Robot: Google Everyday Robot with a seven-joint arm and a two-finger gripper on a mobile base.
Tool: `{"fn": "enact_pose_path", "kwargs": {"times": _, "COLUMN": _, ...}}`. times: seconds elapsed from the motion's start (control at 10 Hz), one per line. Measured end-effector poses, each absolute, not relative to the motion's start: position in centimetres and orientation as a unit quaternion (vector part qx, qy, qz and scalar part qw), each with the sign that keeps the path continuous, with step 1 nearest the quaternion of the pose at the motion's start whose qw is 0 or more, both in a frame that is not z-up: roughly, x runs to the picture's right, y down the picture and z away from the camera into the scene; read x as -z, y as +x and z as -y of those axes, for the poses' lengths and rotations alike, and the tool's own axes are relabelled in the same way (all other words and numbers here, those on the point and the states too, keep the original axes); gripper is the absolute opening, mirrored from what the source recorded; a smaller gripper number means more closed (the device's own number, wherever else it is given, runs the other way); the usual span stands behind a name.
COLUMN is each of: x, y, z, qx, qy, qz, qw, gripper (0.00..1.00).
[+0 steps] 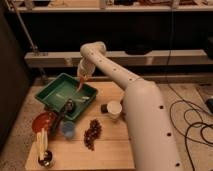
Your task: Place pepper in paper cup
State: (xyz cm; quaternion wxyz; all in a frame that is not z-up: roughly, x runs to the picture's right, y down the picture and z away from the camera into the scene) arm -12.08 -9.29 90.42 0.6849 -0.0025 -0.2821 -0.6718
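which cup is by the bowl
The blue cup, left of the grapes; the white cup is by the arm. Gripper over the green tray.

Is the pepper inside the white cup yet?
Out. The pepper hangs from the gripper over the green tray, well apart from the paper cup.

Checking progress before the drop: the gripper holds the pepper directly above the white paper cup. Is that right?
Not quite. The camera view shows the gripper holding the pepper above the green tray, not above the white paper cup, which stands apart, beside the tray.
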Motion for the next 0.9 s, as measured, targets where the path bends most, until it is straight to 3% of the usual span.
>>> {"fn": "enact_pose_path", "kwargs": {"times": 0.3, "x": -88.3, "y": -5.6, "z": 9.4, "qx": 0.651, "qy": 0.042, "qz": 0.273, "qw": 0.707, "gripper": 0.00}}
{"fn": "enact_pose_path", "kwargs": {"times": 0.9, "x": -83.1, "y": -0.7, "z": 4.7, "qx": 0.576, "qy": 0.104, "qz": 0.303, "qw": 0.752, "gripper": 0.00}}
